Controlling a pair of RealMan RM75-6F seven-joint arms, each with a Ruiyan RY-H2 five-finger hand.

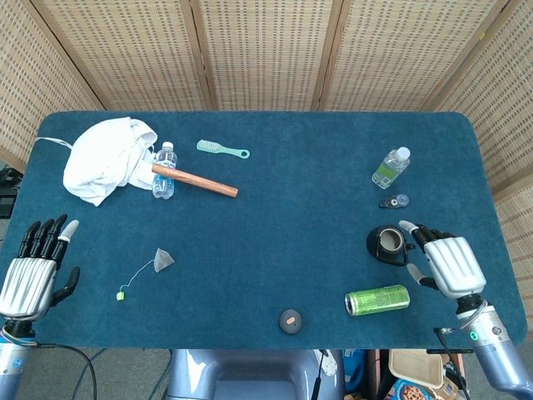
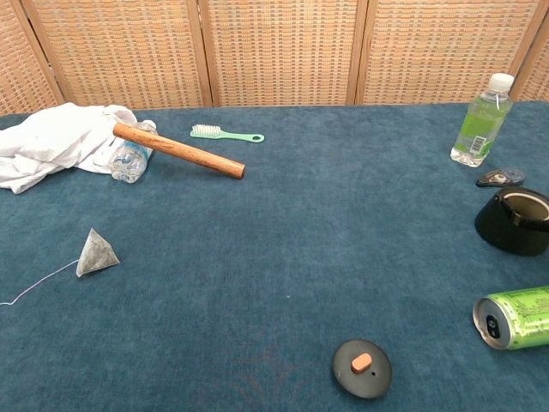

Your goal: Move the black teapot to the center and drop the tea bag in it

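The black teapot (image 1: 387,244) stands lidless at the table's right side, also seen at the right edge of the chest view as the teapot (image 2: 513,221). Its black lid (image 1: 290,320) with an orange knob lies near the front edge, the lid (image 2: 362,367). A grey pyramid tea bag (image 1: 163,260) with a white string and green tag lies front left, the tea bag (image 2: 97,253). My right hand (image 1: 445,263) is open just right of the teapot, fingertips close to its handle. My left hand (image 1: 35,271) is open at the left front edge, far from the tea bag.
A green can (image 1: 377,300) lies on its side in front of the teapot. Behind it are a small bottle (image 1: 390,167) and a small dark object (image 1: 394,201). A white cloth (image 1: 107,157), another bottle (image 1: 164,170), a wooden rod (image 1: 195,180) and a green brush (image 1: 222,149) sit back left.
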